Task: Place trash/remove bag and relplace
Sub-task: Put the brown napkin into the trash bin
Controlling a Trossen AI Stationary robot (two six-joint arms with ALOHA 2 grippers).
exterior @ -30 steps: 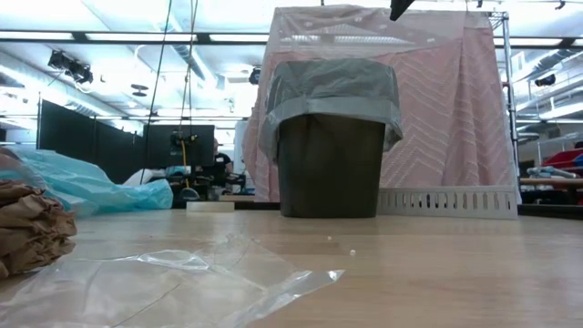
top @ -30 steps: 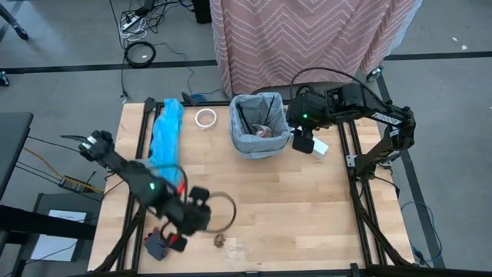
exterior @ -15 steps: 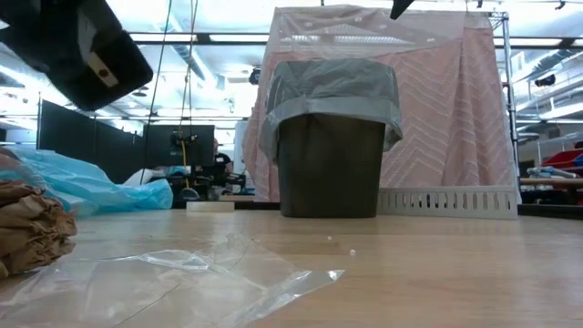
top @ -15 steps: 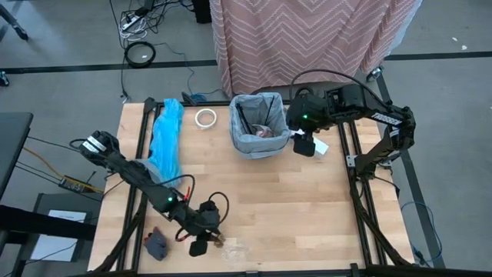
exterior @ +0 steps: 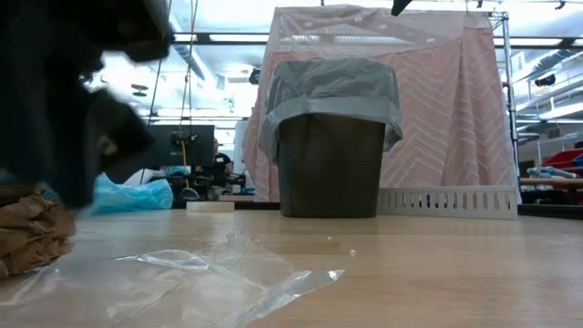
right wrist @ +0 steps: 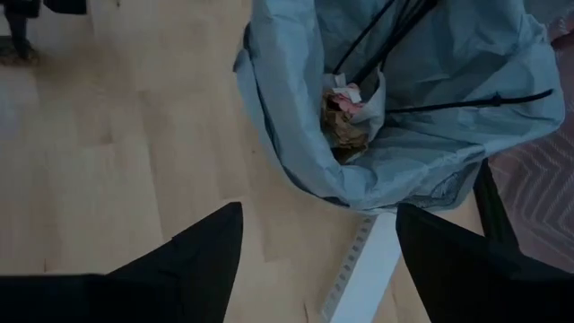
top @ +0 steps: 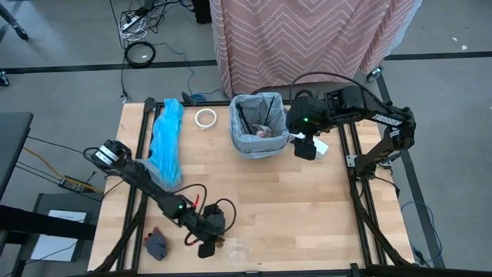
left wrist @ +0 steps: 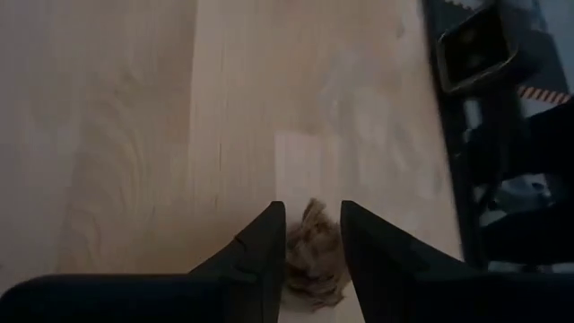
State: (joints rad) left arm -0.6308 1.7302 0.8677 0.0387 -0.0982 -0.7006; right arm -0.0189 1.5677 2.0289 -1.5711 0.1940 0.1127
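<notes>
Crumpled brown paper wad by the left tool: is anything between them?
Nothing visible. The left tool is open, its fingers on either side of the crumpled brown paper wad on the wooden table.

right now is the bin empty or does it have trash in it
Not empty: the grey-bagged bin holds crumpled paper and thin dark sticks.

Two slim black jointed arms, each with a small green light and looping black cables, the left arm (top: 146, 188) adding red wiring and the right arm (top: 361, 108) a white-lettered link.
</notes>
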